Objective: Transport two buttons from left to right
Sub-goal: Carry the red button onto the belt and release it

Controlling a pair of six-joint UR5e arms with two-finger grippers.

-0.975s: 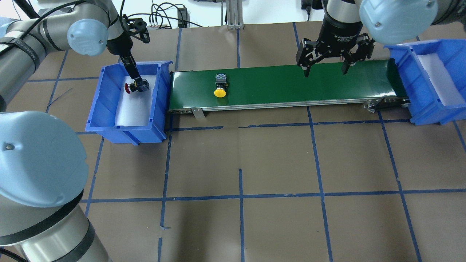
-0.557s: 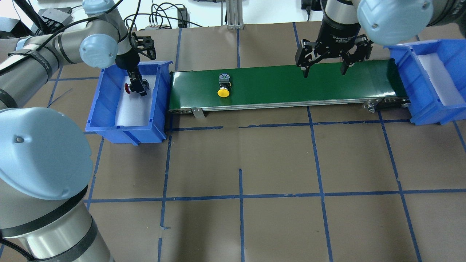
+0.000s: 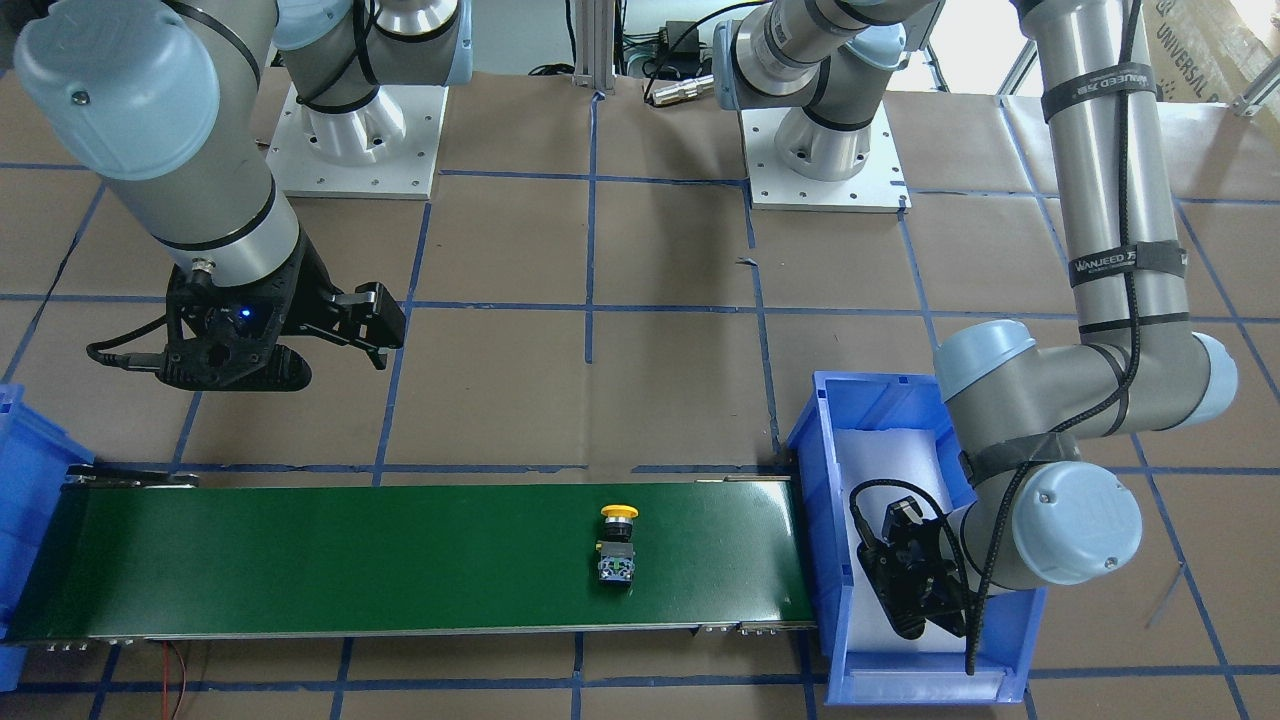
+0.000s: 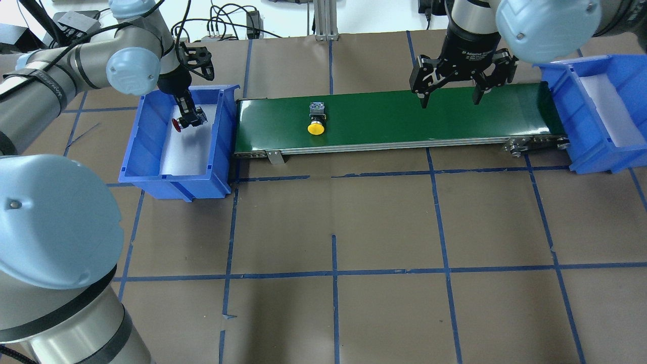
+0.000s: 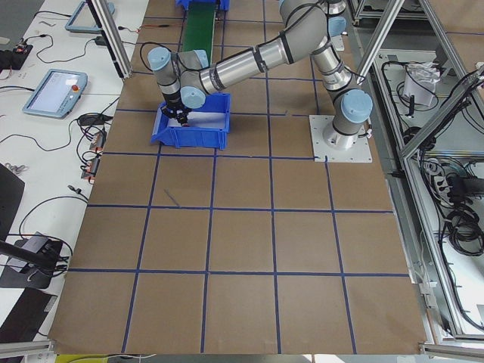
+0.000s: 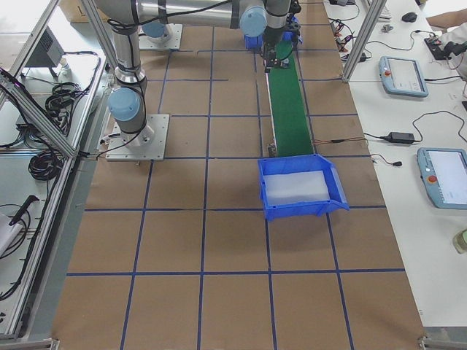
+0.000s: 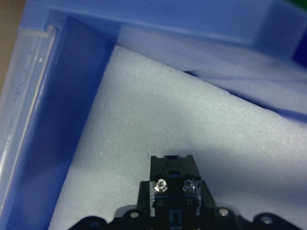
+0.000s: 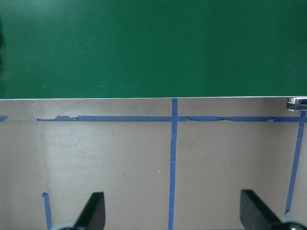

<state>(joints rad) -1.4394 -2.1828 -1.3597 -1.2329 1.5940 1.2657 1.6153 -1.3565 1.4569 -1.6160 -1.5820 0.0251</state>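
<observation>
1. Overhead:
   - The left tool [image 4: 189, 119] hangs inside the left blue bin [image 4: 172, 184]. It is pinched narrow on the black body of the red button [image 4: 177, 123], whose cap sticks out sideways.
   - Gripping the body leaves the cap free. The button is not yet lifted clear to go to the belt.
   - The yellow button [image 4: 316, 120] lies on its side on the green belt [image 4: 404, 121], towards its left end, with the cap facing the robot.
   - The right tool [image 4: 450, 101] hovers over the belt's right half, spread wide and holding nothing. It is probably posted there to take what the belt brings toward the right blue bin [image 4: 596, 162].
2. Front-facing: the yellow button is well apart from both tools. The left tool sits low between the bin walls, and its own body hides the red button.
3. Left side: the near arm bends down into the bin, but it is too small here to judge the grip.
4. Right side: the right bin stands at the belt's end, so parts could drop into it. Only its white liner shows.
5. Left wrist: the screw-terminal end of the red button's body sits clamped in the tool, above white foam [image 7: 168, 120] that would cushion a drop.
6. Right wrist: the fingertips [image 8: 93, 211] stand far apart with nothing between them. The belt edge and the brown surface [image 8: 120, 153] lie ahead.
</observation>
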